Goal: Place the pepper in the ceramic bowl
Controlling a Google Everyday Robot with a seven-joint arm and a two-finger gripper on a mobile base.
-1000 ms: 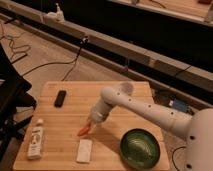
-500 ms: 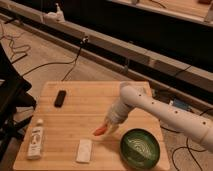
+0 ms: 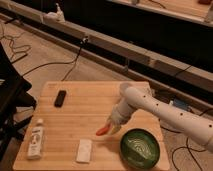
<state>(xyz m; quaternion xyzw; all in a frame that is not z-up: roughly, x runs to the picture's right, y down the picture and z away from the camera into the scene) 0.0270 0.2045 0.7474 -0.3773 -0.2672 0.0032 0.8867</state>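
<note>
The orange-red pepper (image 3: 103,131) is at the tip of my gripper (image 3: 111,125), just above the wooden table (image 3: 75,115), a little left of the dark green ceramic bowl (image 3: 139,148). My white arm reaches in from the right and slants down to the gripper. The gripper is shut on the pepper's upper end. The bowl stands at the table's front right corner and shows pale streaks inside.
A white tube with a dark label (image 3: 35,140) lies at the front left. A small white flat item (image 3: 84,150) lies near the front edge. A black rectangular object (image 3: 60,98) lies at the back left. Cables run on the floor beyond.
My gripper has carried the pepper to the right across the table, from the middle toward the bowl. The other objects have not moved.
</note>
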